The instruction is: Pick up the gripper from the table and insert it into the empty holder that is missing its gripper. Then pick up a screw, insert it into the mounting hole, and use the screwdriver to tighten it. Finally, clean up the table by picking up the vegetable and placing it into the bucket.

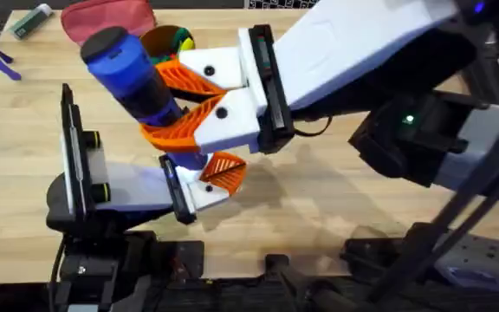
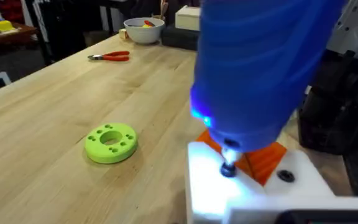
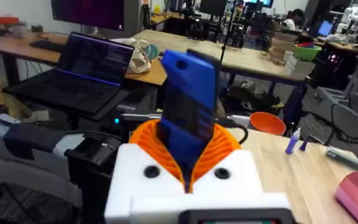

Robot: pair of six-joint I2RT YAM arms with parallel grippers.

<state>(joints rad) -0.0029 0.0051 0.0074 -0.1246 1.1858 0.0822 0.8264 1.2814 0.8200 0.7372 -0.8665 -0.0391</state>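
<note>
A: Where is the screwdriver (image 1: 132,74) at this moment?

B: It stands clamped in the right claw (image 1: 186,102). In the overhead view the orange ribbed pads (image 1: 180,128) press on its blue body from both sides, and its dark cap leans toward the far left of the table (image 1: 336,208).

A: And its tip?

B: In the left wrist view the thin metal tip (image 2: 229,163) comes down onto a dark screw head in the white holder (image 2: 253,186), and a small blue light glows on the tool's body just above it.

A: Is the orange gripper (image 1: 224,171) in place?

B: It sits at the end of that holder, just below the right claw in the overhead view. The left wrist view shows orange right behind the tip.

A: What about the left claw (image 1: 210,178)?

B: It is together, under the screwdriver.

A: The bucket (image 1: 165,41)?

B: At the far edge of the table, partly hidden behind the screwdriver, just beside a pink pouch (image 1: 106,17), with colourful pieces showing inside.

A: Anything else lying about?

B: A green disc (image 2: 110,142) lies flat on the table, with red-handled pliers (image 2: 109,56) farther off and a white bowl (image 2: 143,29) beyond them.
</note>
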